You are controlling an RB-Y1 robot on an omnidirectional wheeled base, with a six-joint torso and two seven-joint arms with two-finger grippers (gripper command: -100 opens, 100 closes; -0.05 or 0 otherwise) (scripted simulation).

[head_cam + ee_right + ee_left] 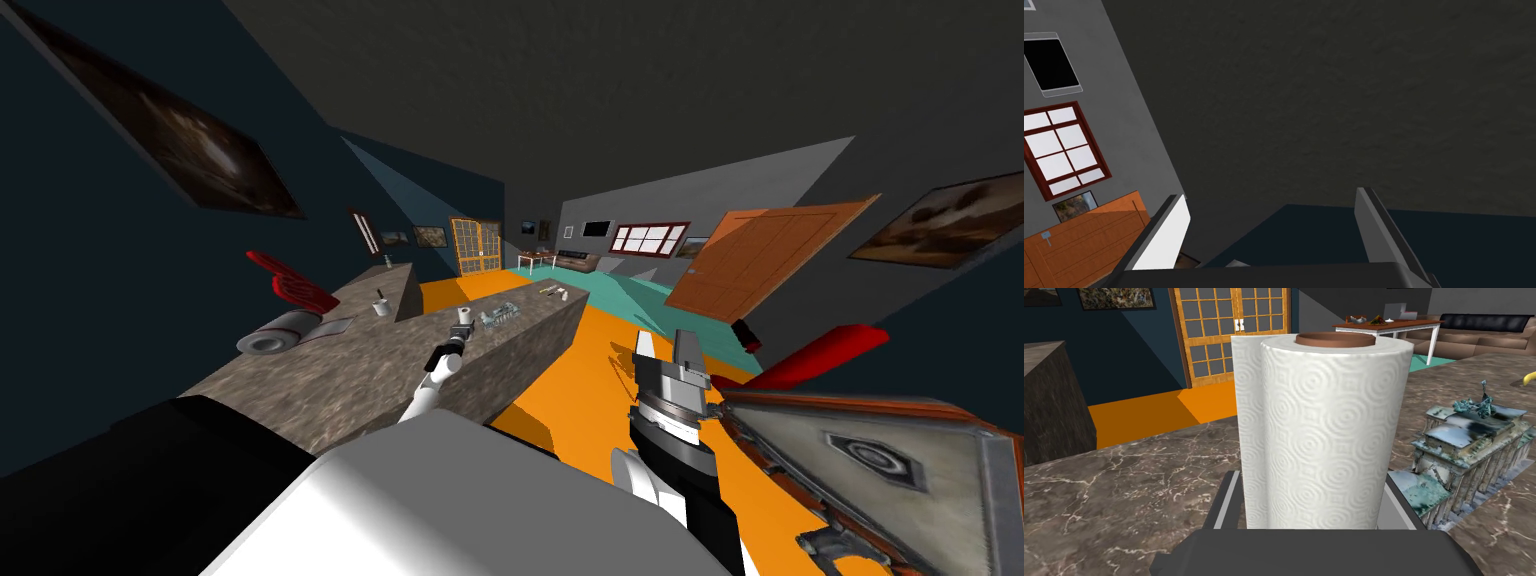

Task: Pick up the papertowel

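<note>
Two fingers (pixel 1228 502) of the left gripper (pixel 1311 480) are pressing the sides of the upright paper towel roll (pixel 1324 413), which is standing on the marble counter (pixel 1124 488) beside a building model (pixel 1464 448). The right gripper (pixel 667 348) is hanging open above the orange floor (pixel 600 400).

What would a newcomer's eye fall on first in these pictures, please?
The tall white paper towel roll, standing upright on the marbled counter with the left gripper closed on its sides. Right beside it sits a weathered model building, and the right gripper hangs open, raised above the orange floor.
</note>
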